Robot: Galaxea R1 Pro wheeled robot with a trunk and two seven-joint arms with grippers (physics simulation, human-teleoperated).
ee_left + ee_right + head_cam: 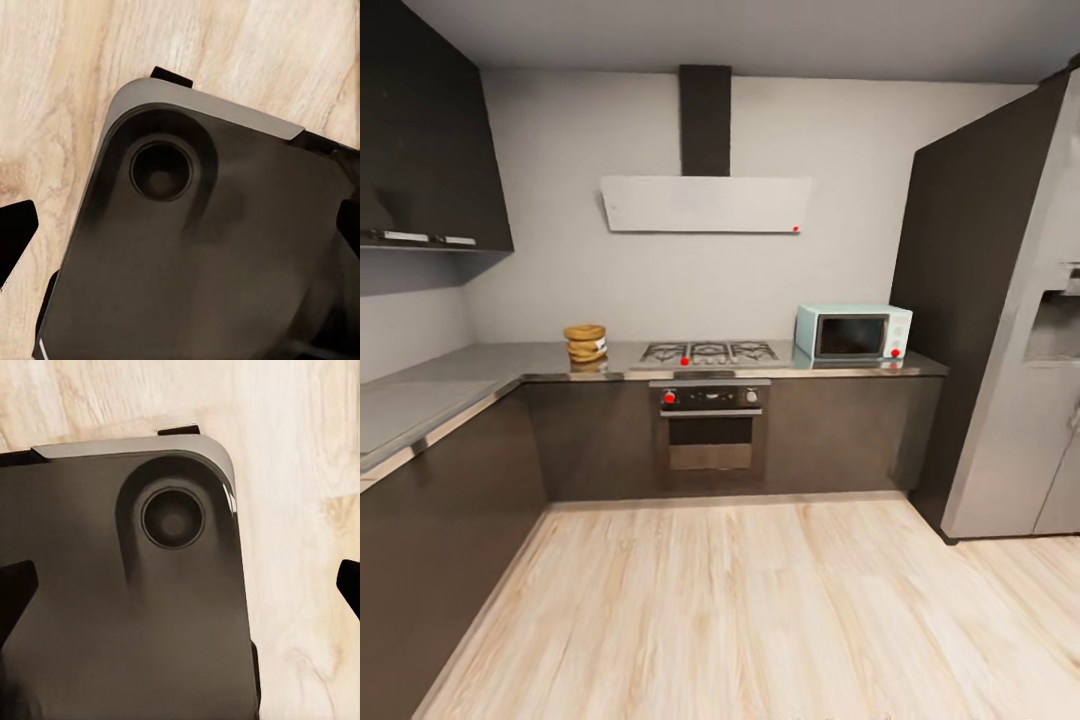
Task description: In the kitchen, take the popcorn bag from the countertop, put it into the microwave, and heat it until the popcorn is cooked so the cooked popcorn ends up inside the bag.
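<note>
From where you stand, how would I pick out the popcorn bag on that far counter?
Find the gas hob in the middle of the back countertop. Just beside it, on the side away from the mint-blue microwave, stands the popcorn bag. It is the one tan-brown crumpled sack there, with a thick rolled rim and a small white label.

Pale grey walls backed dark charcoal cabinets that ran in an L. A white hood hung above the hob and oven. Light wood floor stretched toward a tall steel fridge.
</note>
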